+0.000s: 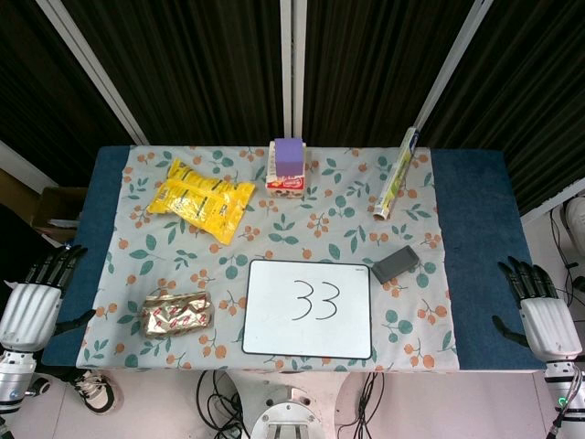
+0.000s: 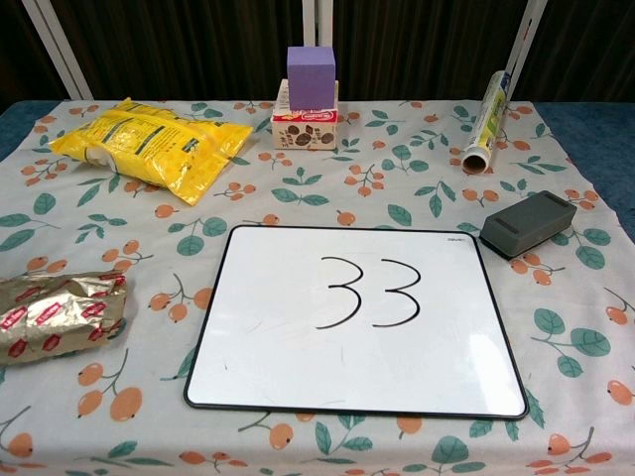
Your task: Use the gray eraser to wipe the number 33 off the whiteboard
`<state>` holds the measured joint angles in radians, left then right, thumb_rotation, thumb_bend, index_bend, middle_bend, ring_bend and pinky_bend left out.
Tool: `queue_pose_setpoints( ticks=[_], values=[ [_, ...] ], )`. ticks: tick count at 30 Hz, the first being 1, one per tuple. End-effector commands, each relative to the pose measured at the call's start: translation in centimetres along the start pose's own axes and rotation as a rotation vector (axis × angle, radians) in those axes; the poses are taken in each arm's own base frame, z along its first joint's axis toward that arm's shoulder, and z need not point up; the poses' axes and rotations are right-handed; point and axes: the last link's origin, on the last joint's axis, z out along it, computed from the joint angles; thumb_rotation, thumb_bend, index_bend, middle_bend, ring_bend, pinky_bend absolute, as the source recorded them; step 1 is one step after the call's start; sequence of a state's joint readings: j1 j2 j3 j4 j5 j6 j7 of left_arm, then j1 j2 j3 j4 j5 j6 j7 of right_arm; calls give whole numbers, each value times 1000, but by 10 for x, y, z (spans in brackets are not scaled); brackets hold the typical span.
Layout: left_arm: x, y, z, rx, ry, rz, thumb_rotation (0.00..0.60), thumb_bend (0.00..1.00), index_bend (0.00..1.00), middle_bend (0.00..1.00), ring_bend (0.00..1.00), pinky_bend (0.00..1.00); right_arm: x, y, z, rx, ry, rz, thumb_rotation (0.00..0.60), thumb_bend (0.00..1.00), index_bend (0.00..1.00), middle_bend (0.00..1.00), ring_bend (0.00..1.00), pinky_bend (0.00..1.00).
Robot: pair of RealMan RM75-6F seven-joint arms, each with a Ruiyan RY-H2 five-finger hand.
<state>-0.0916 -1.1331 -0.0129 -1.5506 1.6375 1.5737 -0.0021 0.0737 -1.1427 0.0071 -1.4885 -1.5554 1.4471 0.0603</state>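
The floral tablecloth (image 1: 274, 197) leaves bare blue table (image 1: 475, 238) strips at 3 and 9 o'clock. The whiteboard (image 2: 288, 337) lies near the front edge at 6 o'clock, the number 33 (image 2: 369, 293) unwiped at its middle. Open cloth lies between it and the yellow snack bag (image 2: 149, 149) at 10 o'clock. The gold wrapped packet (image 2: 55, 315) at 8 o'clock is cut off in the chest view. The foil roll (image 2: 486, 121) lies at 2 o'clock. A purple block (image 2: 311, 76) sits on a small carton (image 2: 304, 127) at 12. The gray eraser (image 2: 529, 224) rests just off the board's top right corner. Left hand (image 1: 35, 302) and right hand (image 1: 539, 311) hang beyond the table's side edges, fingers spread, empty.
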Motion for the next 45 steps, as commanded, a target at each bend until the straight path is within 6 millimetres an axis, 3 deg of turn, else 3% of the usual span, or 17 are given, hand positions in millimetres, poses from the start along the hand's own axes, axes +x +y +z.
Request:
queue_pose_setpoints(
  ticks=[1,14,21,28,36,45],
  values=[
    [0,0,0,1,-3,-1,600,57,85,96,74,165,0,0,-1,-1,-2,-2,600,184,0,0,0,0],
    [1,-2,-3,11,-2,1,600,57,85,96,74,164,-2,-1,1,4,-7,7,600,183,0,0,0,0],
    [-1,-3,-2,14,-9,1,600,57,85,96,74,165,-5,-1,14,25,-33,-35,600,184,0,0,0,0],
    [-1,-2,-3,9,-13,5,600,57,85,96,74,164,0,-16,59,123,-93,-90,600,183,0,0,0,0],
    [-1,0,-1,10,-23,11,600,58,85,96,74,164,-12,-61,126,282,-257,-203,600,185,0,0,0,0],
    [-3,2,-1,11,-32,8,600,57,85,96,74,165,-37,-101,154,404,-329,-278,600,191,0,0,0,0]
  ],
)
